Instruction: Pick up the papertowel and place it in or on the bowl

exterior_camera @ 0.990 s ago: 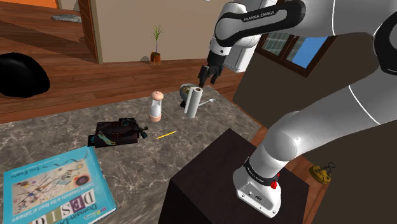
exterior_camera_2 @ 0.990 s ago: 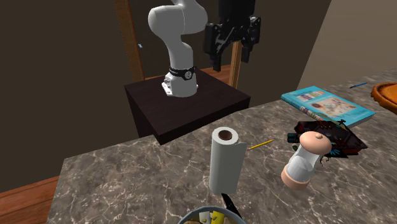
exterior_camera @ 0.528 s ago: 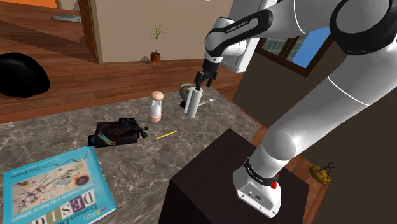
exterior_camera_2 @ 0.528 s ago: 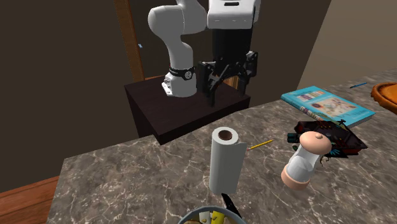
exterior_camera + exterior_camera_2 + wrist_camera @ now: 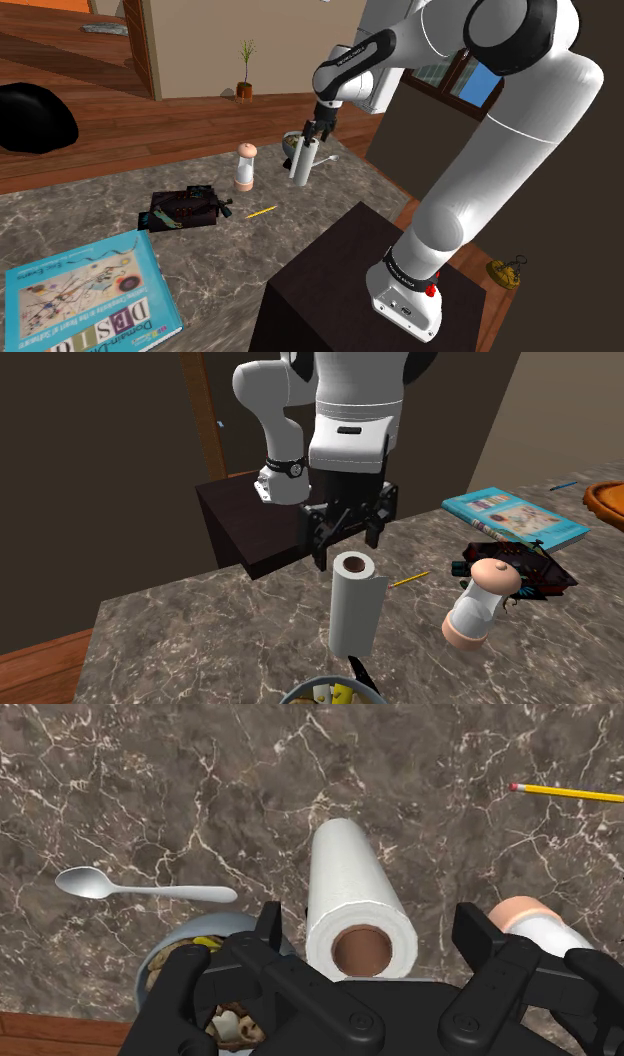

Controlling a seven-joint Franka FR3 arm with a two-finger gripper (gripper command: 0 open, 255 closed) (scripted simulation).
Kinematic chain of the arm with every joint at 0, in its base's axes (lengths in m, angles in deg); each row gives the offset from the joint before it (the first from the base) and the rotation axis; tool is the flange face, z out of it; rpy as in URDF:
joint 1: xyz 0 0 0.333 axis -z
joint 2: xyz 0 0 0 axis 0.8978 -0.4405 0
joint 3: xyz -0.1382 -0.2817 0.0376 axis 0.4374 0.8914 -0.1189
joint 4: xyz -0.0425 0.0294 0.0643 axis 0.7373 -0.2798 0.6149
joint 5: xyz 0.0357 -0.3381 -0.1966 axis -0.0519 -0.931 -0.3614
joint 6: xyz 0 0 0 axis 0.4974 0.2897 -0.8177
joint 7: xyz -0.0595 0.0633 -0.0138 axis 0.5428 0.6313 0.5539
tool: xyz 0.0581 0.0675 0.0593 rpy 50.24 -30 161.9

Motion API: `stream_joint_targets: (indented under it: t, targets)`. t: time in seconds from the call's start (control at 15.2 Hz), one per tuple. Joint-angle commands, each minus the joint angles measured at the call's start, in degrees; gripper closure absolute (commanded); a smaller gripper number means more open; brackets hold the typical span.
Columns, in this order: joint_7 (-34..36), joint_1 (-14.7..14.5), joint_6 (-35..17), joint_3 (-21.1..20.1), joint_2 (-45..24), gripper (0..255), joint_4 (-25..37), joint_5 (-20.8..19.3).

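Approach step: open fingers point(image 5: 270, 924) straddle the upright paper towel roll point(image 5: 352, 884), frame centre, without contact. Next: descend, close, lift toward bowl point(image 5: 185, 936).

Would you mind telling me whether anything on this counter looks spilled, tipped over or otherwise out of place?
Nothing is spilled or tipped: the paper towel roll stands upright. The one oddity is the bowl, which already holds yellowish and pale bits. A spoon lies loose beside it.
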Motion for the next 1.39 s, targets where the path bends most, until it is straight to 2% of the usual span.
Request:
stream_joint_targets:
  t: [0.0, 0.2, 0.73, 0.79, 1.32]
  targets:
    - [-0.37, 0.07, -1.51, 0.03, -1.15, 0, -0.34, 0.33]
    - [-0.86, 0.1, -4.2, -0.09, -3.3, 0, -0.93, 1.04]
    - [-0.86, 0.1, -4.19, -0.1, -3.3, 0, -0.92, 1.04]
    - [-0.86, 0.1, -4.19, -0.1, -3.3, 255, -0.92, 1.04]
    - [-0.85, 0.09, -4.19, -0.11, -3.3, 255, -0.92, 1.04]
